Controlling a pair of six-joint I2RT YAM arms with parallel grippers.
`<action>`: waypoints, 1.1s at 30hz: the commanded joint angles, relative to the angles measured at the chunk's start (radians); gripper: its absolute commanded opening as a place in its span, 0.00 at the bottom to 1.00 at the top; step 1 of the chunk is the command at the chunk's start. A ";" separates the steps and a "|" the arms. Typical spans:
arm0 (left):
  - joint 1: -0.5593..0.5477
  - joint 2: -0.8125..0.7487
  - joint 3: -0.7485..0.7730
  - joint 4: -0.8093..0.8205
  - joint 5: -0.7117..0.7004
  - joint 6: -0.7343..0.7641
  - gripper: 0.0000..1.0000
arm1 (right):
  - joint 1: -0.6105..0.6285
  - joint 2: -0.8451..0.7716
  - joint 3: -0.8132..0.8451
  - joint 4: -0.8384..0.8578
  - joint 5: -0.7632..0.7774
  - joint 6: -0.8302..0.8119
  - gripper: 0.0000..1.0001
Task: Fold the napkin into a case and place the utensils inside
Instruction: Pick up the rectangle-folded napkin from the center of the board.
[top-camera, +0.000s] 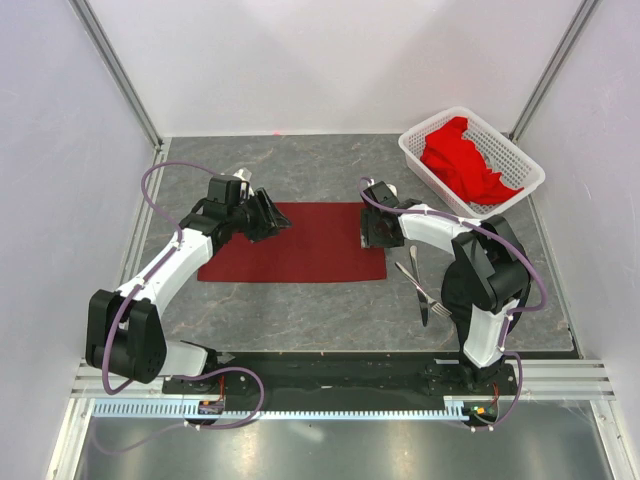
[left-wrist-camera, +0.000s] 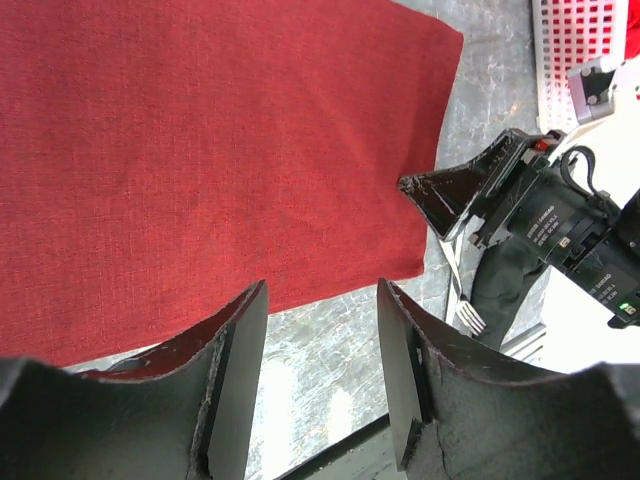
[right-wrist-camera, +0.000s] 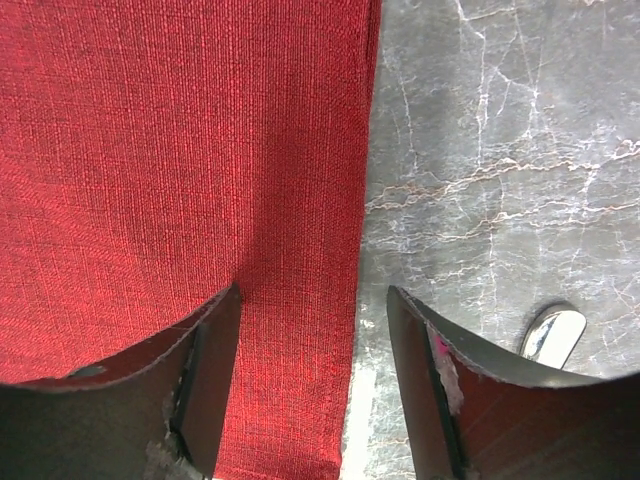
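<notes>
My left fingers (top-camera: 268, 218) and right fingers (top-camera: 378, 232) hang spread and empty over opposite ends of the napkin (top-camera: 292, 243), lying flat mid-frame on the worktop (top-camera: 300, 310), placed, I judge, to pinch its edges for folding.

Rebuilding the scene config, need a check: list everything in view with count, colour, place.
napkin: 1, dark red, flat at table centre
utensils: 2, fork and knife, silver, on table right of napkin
basket: 1, white lattice, far right corner
cloths: count unclear, bright red, piled in basket
table: 1, grey marble
left tool: 1, black, open, at napkin's far-left corner
right tool: 1, black, open, over napkin's right edge
</notes>
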 joint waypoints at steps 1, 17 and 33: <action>-0.007 -0.018 -0.020 0.034 -0.022 0.014 0.54 | 0.017 0.028 0.016 0.023 0.031 0.030 0.65; -0.007 -0.070 -0.014 0.016 -0.020 0.030 0.55 | 0.042 0.054 -0.079 0.113 0.054 0.019 0.33; -0.007 0.032 -0.016 0.032 -0.016 0.002 0.54 | -0.029 -0.087 -0.117 0.118 0.014 -0.159 0.00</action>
